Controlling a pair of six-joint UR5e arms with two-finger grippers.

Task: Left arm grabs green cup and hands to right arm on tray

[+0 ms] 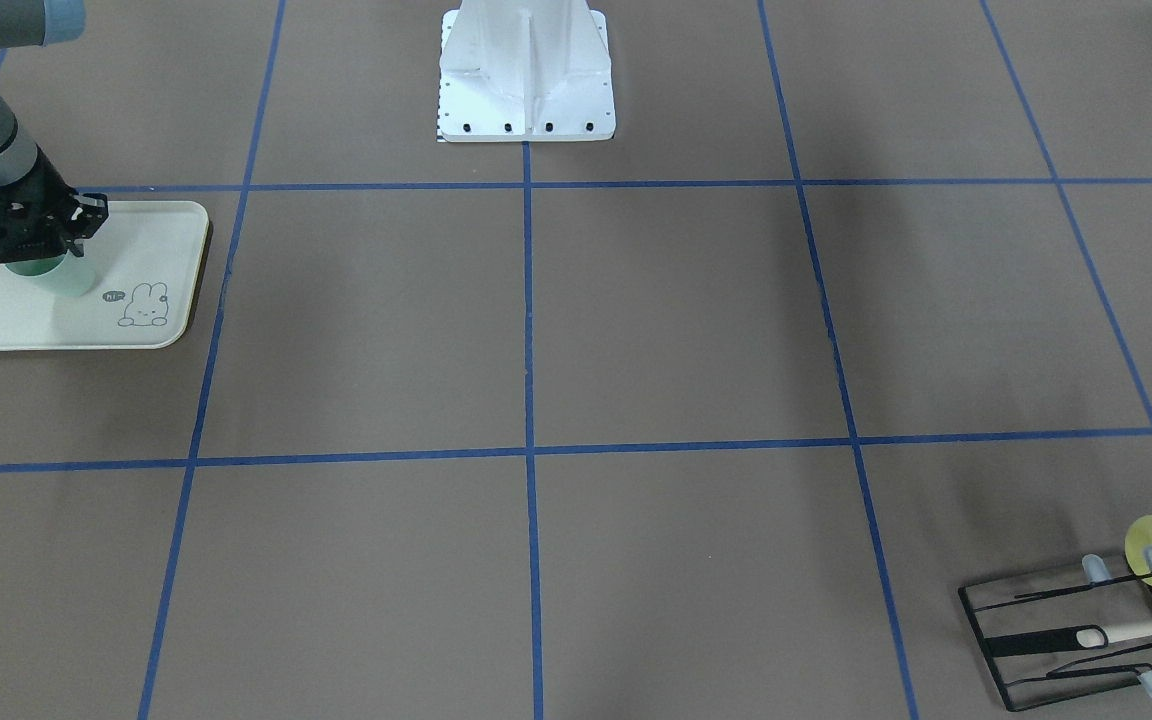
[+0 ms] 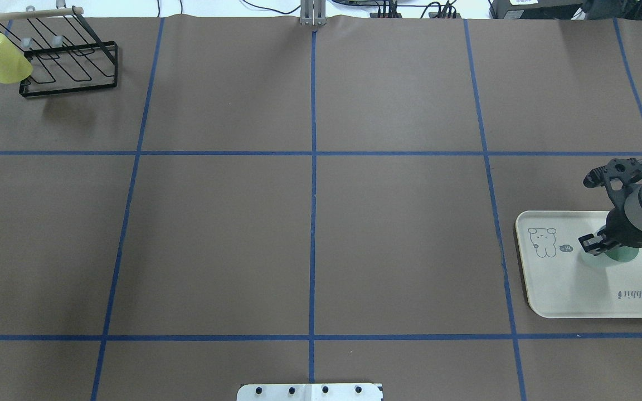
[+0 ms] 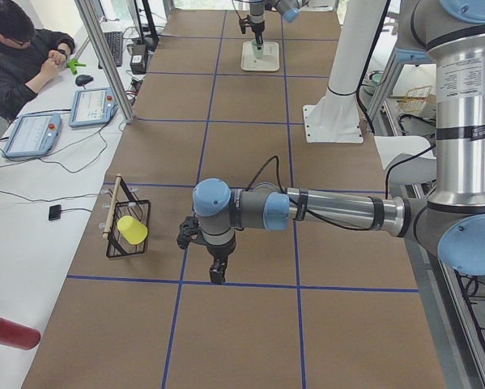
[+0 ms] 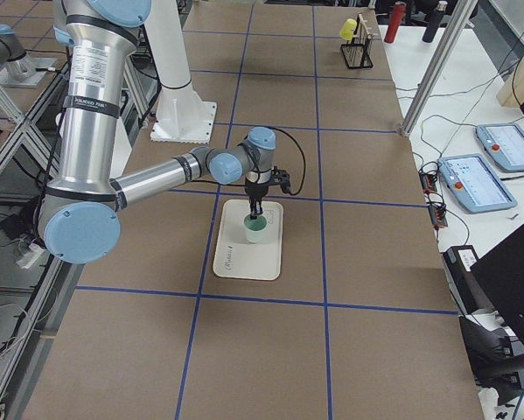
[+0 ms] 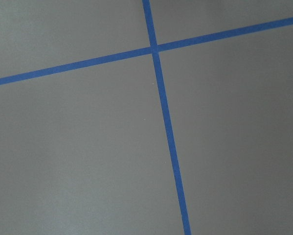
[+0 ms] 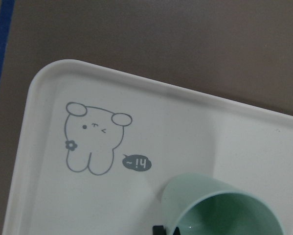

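Observation:
The pale mint-green cup (image 1: 64, 276) stands upright on the cream rabbit tray (image 1: 151, 235) at the table's right end. It also shows in the overhead view (image 2: 623, 255) and the right wrist view (image 6: 219, 205). My right gripper (image 2: 605, 245) reaches down from above and is shut on the cup's rim, with one dark fingertip (image 6: 158, 229) outside the rim. The tray (image 2: 566, 289) lies flat on the table. My left gripper (image 3: 217, 274) shows only in the exterior left view, high over bare table near the rack. I cannot tell whether it is open or shut.
A black wire rack (image 2: 70, 61) with a yellow cup (image 2: 2, 50) on it stands at the far left corner. The white robot base (image 1: 526, 80) stands at mid-table on my side. An operator (image 3: 19, 57) sits beyond the table's far side.

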